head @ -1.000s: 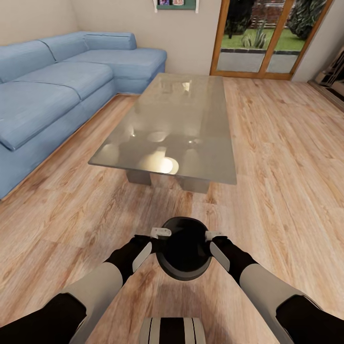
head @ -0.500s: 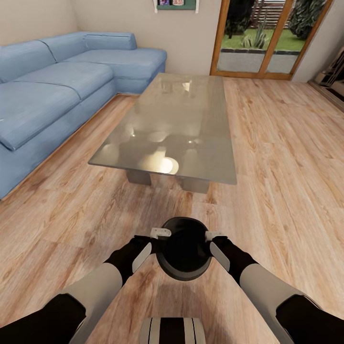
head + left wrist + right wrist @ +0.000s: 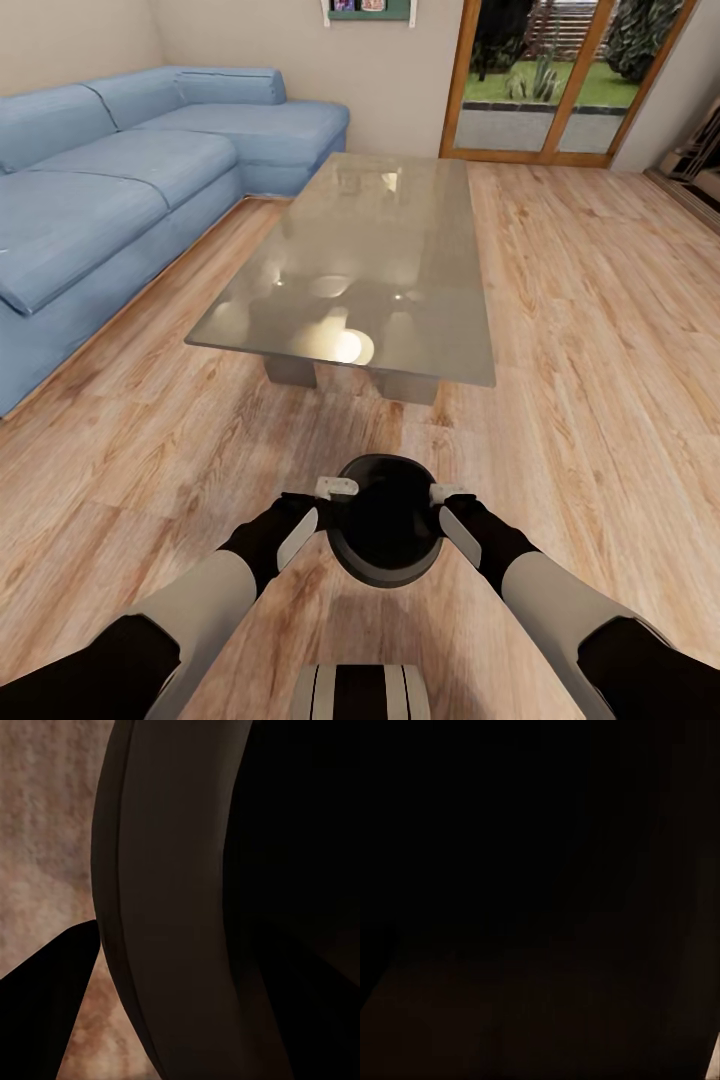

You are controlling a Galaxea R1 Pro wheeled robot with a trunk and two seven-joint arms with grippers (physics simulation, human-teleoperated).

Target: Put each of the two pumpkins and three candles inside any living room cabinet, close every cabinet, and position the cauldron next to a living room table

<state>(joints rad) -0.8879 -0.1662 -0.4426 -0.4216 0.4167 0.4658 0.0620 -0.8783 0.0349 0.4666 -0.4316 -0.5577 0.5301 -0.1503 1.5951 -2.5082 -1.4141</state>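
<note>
The black round cauldron (image 3: 385,520) hangs low over the wooden floor, just in front of my base, mouth up. My left gripper (image 3: 337,489) grips its rim on one side and my right gripper (image 3: 447,493) grips the opposite side. In the left wrist view the cauldron's rim (image 3: 172,907) runs close past a dark finger (image 3: 45,1005). The right wrist view is almost black, with a dark surface pressed close. The low table (image 3: 400,240) with its glossy grey-beige top stands a short way ahead of the cauldron. Pumpkins, candles and the cabinet are out of view.
A blue corner sofa (image 3: 100,190) runs along the left and the back wall. Wood-framed glass doors (image 3: 560,80) are at the back right. Open wooden floor (image 3: 600,330) lies right of the table and between the table and me.
</note>
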